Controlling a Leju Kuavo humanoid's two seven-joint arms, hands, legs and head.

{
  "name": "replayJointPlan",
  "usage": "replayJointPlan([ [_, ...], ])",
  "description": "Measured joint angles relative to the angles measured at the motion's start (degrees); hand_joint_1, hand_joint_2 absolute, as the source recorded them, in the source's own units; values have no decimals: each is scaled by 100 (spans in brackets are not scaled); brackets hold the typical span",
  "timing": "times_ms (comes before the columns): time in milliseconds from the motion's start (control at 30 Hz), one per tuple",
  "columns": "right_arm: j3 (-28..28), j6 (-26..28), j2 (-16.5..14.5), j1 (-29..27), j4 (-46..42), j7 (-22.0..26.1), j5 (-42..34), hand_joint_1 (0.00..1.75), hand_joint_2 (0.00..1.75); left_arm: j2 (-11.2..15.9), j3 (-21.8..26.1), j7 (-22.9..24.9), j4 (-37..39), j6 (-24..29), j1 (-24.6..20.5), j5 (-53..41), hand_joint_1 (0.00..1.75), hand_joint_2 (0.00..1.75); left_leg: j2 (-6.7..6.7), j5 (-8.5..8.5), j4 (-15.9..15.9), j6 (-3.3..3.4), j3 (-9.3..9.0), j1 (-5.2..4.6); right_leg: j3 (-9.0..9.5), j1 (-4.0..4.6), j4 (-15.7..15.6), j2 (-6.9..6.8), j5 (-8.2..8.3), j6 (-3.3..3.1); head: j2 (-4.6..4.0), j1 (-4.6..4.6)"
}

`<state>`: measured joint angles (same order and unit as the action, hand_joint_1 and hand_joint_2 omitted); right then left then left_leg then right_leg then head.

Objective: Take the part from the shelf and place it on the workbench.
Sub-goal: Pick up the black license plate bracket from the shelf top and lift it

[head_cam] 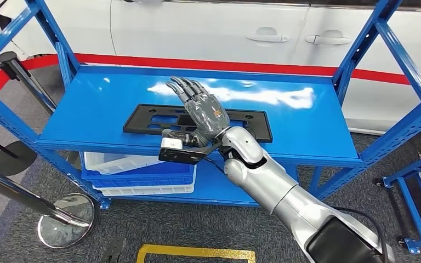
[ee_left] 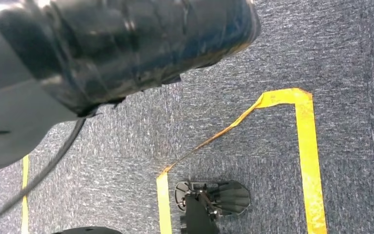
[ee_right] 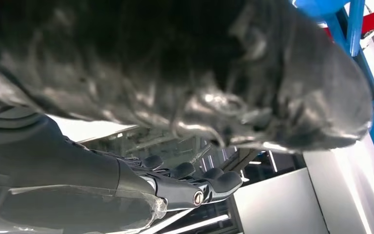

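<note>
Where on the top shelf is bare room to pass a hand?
Bare blue shelf lies left of the black part, right of it toward the upright, and behind it. The middle is crowded: the right robot hand is over the part.

Open shelf top, uprights and braces at its ends

The blue shelf board lies open from the front and from above, with bare surface left and right of the flat black part lying near its middle. The right hand hangs over that part with fingers spread, nothing between it and the board's far edge. Slanted blue braces and uprights close both ends of the rack. Behind the board stands a white car door. Below, stacked bins stand on the left part of the lower level. A barrier post's round base sits on the floor at the left front corner.
</note>
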<state>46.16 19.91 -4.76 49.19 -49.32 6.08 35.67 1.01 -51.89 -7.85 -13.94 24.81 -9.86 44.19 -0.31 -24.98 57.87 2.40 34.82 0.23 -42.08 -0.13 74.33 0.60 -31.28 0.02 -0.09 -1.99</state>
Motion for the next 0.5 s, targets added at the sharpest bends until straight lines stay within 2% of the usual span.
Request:
replayJointPlan([
  [33, 0, -6, 6, 1, 0, 0, 2, 0, 44, 2, 0, 3, 0, -3, 1, 0, 0, 0, -3, -36, 9, -2, -42, -9, 71, 6, -270, 0, 236, -27, 0, 1],
  [67, 0, -10, 8, 7, -1, 0, 2, 0, 87, 2, -1, 4, 0, -7, 2, 0, 0, 0, -5, -75, 17, -8, -85, -15, 210, 18, -670, -2, 495, -66, 0, 1],
  [100, 0, -10, 8, 18, -2, 0, 2, 0, 131, 2, -2, 4, 0, -9, -3, -1, 0, 0, -7, -113, 31, -23, -117, -28, 362, 37, -1041, -5, 672, -101, 0, -2],
  [133, 0, -11, 8, 28, -4, 0, 4, 0, 175, 2, -3, 4, 0, -10, -9, -3, 0, 0, -8, -142, 38, -43, -134, -34, 485, 51, -1311, -8, 763, -127, 0, -4],
  [200, 0, -7, 11, 43, -9, -1, 16, 0, 175, 7, -4, 3, 0, -11, -21, -15, 0, 0, -5, -176, 37, -97, -147, -35, 589, 77, -1502, 1, 740, -154, 0, -6],
  [300, 0, 9, 16, 54, -24, -18, 100, 0, 175, 25, -7, 3, 0, -11, -31, -44, 0, 0, 7, -258, 120, -195, -137, -25, 683, 44, -1601, 20, 727, -206, 0, -11],
  [333, 1, 10, 15, 65, -28, -33, 147, 0, 175, 30, -10, 4, 0, -13, -35, -58, 0, 0, 9, -347, 310, -229, -45, -20, 723, 25, -1631, 17, 723, -228, 0, -16],
  [367, 1, 8, 14, 74, -31, -51, 196, 0, 175, 34, -15, 5, 0, -14, -38, -73, 0, 0, 9, -469, 622, -259, 127, 1, 755, 17, -1646, 13, 709, -247, 0, -20],
  [433, 3, -5, 13, 71, -29, -74, 250, 0, 175, 34, -26, 9, 0, -15, -40, -96, 0, 0, 10, -684, 1347, -320, 578, 37, 791, 13, -1644, 10, 666, -270, 0, -25],
  [467, 4, -22, 12, 58, -28, -78, 251, 0, 175, 36, -31, 15, 0, -15, -36, -99, 0, 0, 10, -679, 1554, -343, 743, 54, 814, 11, -1640, 13, 640, -270, 0, -26],
  [500, 5, -44, 10, 43, -25, -76, 234, 0, 175, 39, -33, 22, 0, -14, -31, -103, 0, 0, 11, -561, 1544, -360, 803, 69, 844, 7, -1635, 19, 612, -264, 0, -26],
])
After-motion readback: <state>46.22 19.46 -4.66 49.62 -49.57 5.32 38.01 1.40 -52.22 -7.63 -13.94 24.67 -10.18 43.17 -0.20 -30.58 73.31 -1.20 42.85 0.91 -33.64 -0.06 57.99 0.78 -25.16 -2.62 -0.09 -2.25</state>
